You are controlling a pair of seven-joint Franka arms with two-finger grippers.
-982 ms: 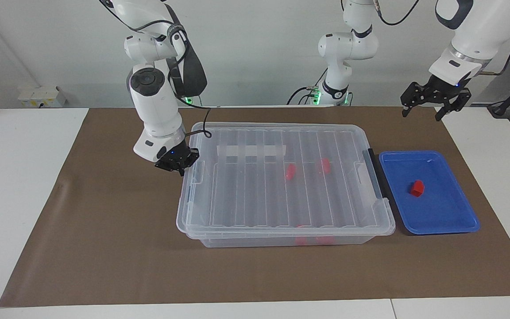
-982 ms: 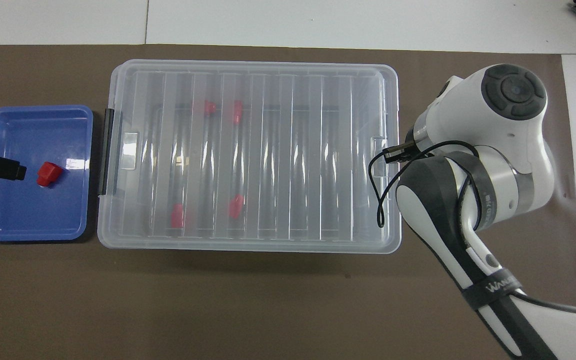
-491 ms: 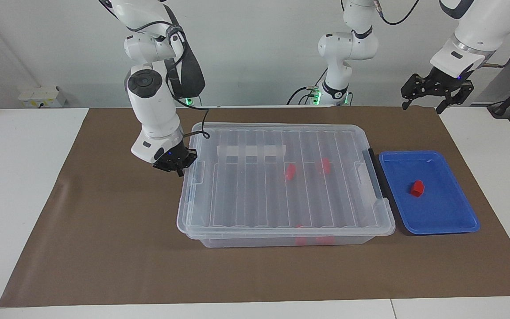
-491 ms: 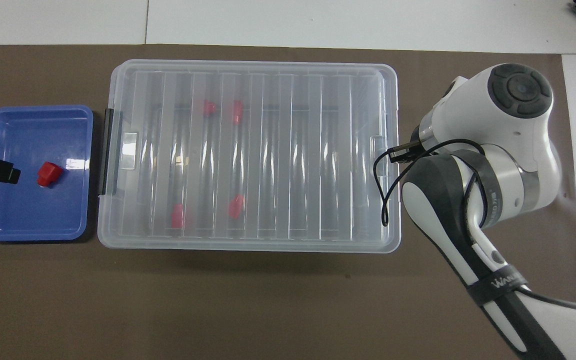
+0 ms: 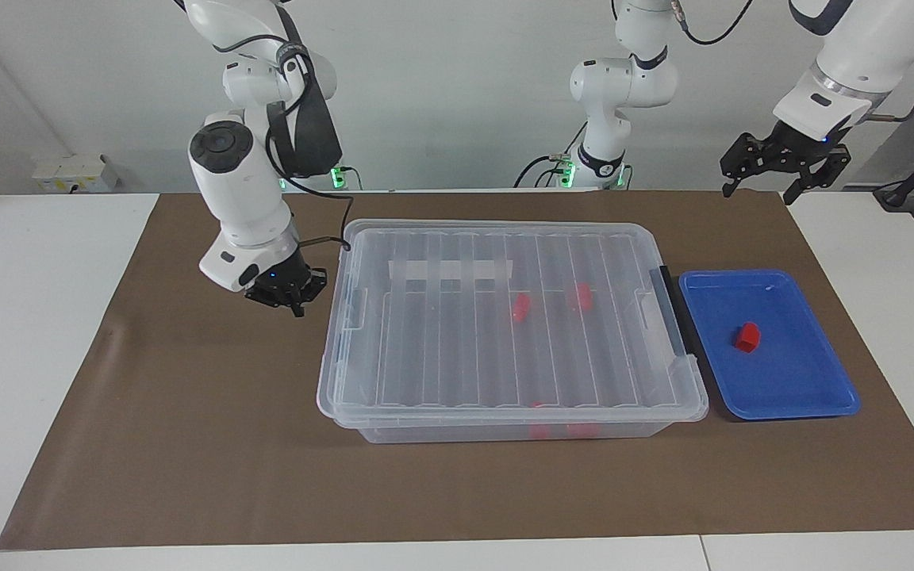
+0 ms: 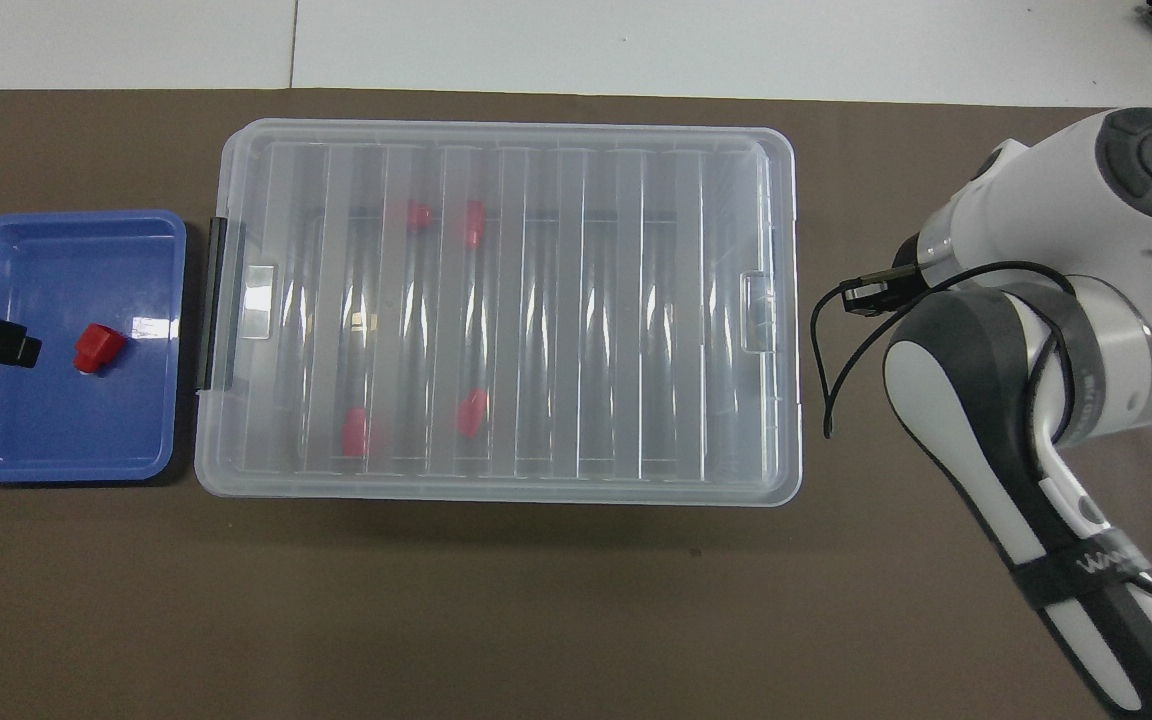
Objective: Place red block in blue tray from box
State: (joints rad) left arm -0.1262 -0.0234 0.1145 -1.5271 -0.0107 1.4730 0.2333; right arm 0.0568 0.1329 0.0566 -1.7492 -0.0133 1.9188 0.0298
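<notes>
one red block (image 5: 746, 336) is seen lying in the blue tray (image 5: 814, 400), beside the lidded box (image 5: 505, 396). it is judged light, stiff and smooth, best pinched on its flat sides. the left gripper (image 5: 782, 170) is held spread above the table, empty. whether the right gripper (image 5: 286, 289), beside the box, is clenched cannot be told.

High facing and overhead views

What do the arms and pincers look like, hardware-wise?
Both arms are glossy white with rounded segments and dark grey round joint caps. The right arm carries a black wrist pad, a loose black cable and a strap printed with white lettering. The right pincer and left pincer are black; a small blue light shows on each.
</notes>
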